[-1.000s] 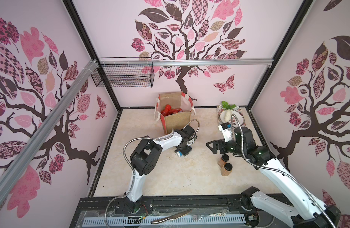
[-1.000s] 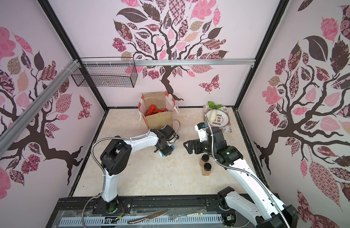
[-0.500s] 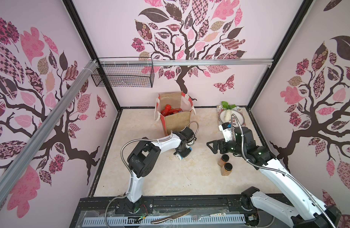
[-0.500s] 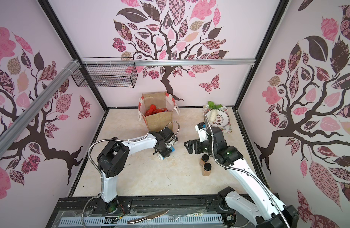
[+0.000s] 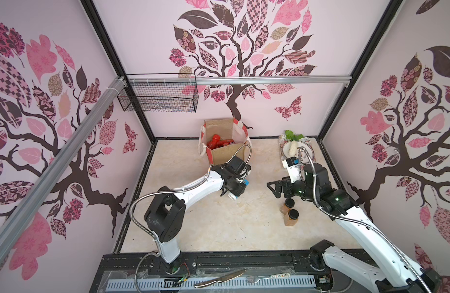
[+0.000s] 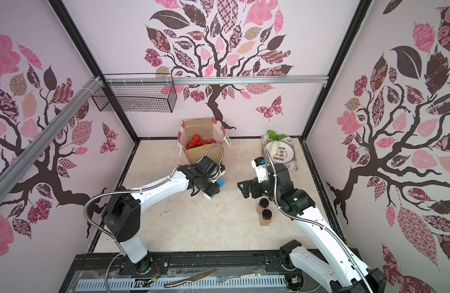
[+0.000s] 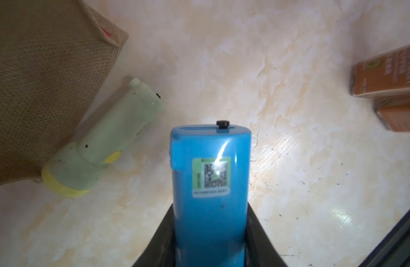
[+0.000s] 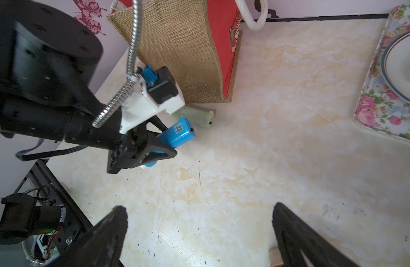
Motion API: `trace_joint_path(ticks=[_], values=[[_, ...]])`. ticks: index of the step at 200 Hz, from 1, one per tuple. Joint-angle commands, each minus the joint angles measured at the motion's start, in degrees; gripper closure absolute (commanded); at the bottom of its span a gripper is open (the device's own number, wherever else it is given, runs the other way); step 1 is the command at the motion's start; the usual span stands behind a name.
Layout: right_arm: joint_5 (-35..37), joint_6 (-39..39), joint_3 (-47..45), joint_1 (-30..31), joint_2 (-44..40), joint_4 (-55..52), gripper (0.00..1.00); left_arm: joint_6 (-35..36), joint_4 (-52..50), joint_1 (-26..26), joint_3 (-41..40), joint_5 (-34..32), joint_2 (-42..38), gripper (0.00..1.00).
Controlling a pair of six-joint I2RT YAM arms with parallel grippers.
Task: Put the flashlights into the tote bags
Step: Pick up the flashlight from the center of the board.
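My left gripper [image 7: 209, 208] is shut on a blue flashlight [image 7: 209, 185], which carries a QR sticker. The right wrist view shows that flashlight [image 8: 178, 135] tilted, low over the table, just in front of the tote bag [image 8: 183, 57]. A pale green flashlight [image 7: 102, 143] with a yellow head ring lies on the table against the bag's foot. The tan burlap tote bag [image 5: 226, 152] stands at the back and holds red flashlights [image 5: 217, 142]. My right gripper [image 8: 199, 207] is open and holds nothing, and it hovers to the right of the left gripper [image 5: 235, 189].
Two amber jars with black lids [image 5: 290, 210] stand under my right arm. A floral tray [image 5: 306, 139] carries a plate with a white radish at the back right. A wire basket [image 5: 158, 99] hangs on the back wall. A knife [image 5: 219, 277] lies on the front rail.
The left gripper's jaws have shut on the blue flashlight and lifted it up. The right arm has not moved.
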Motion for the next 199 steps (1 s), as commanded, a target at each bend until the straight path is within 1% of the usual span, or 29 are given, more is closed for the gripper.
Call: trace_joint_path(ticks=[1, 27, 66, 116, 145, 199], values=[[0.8, -2.7, 2.5, 0.1, -0.5, 0.7, 0.0, -3.8, 1.8, -0.3, 1.6, 0.2, -4.1, 0.97], [0.7, -3.1, 3.7, 0.1, 0.3, 0.9, 0.0, -5.0, 1.3, -0.2, 4.3, -1.7, -6.5, 0.99], [0.6, -3.6, 5.5, 0.1, 1.2, 1.2, 0.0, -6.2, 0.6, 0.4, 10.0, -3.6, -7.6, 1.0], [0.6, -3.9, 6.6, 0.1, 1.7, 1.4, 0.0, -9.1, 1.8, 4.6, 17.3, -3.7, -6.4, 1.0], [0.2, -3.8, 7.1, 0.1, 2.1, 1.8, 0.0, -9.2, 2.9, 7.0, 21.8, -3.7, -4.5, 1.0], [-0.1, -4.0, 8.0, 0.1, 3.1, 2.8, 0.0, -7.7, 0.4, 9.0, 36.2, -7.8, 2.8, 1.0]])
